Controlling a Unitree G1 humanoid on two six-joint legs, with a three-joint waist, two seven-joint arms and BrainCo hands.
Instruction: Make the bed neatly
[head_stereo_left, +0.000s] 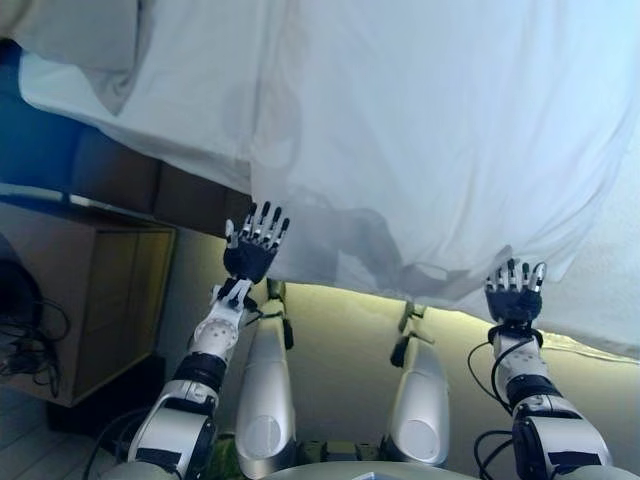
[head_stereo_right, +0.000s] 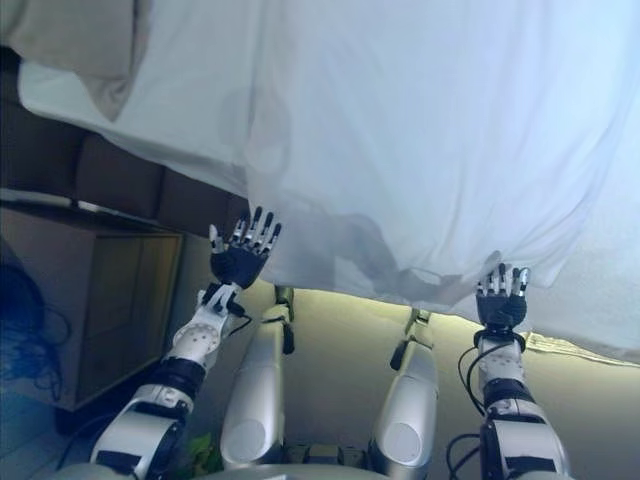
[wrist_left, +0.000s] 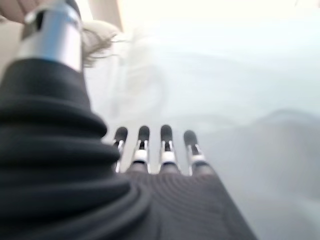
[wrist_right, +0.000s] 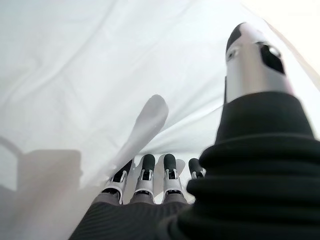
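Note:
A white sheet (head_stereo_left: 420, 130) covers the bed and hangs over its near edge in loose folds. My left hand (head_stereo_left: 252, 250) is raised at the sheet's hanging corner, fingers straight and spread, holding nothing. My right hand (head_stereo_left: 514, 296) is up at the sheet's lower hem farther right, fingers straight too. In the right wrist view a fold of the sheet (wrist_right: 145, 125) lies just past my right fingertips (wrist_right: 148, 162). In the left wrist view my left fingers (wrist_left: 143, 137) point at the sheet (wrist_left: 225, 90). A pale pillow (head_stereo_left: 90, 40) lies at the far left of the bed.
A wooden bedside cabinet (head_stereo_left: 95, 300) stands at the left beside the bed. The dark bed base (head_stereo_left: 120, 170) shows under the sheet at the left. Pale floor (head_stereo_left: 340, 340) lies between me and the bed.

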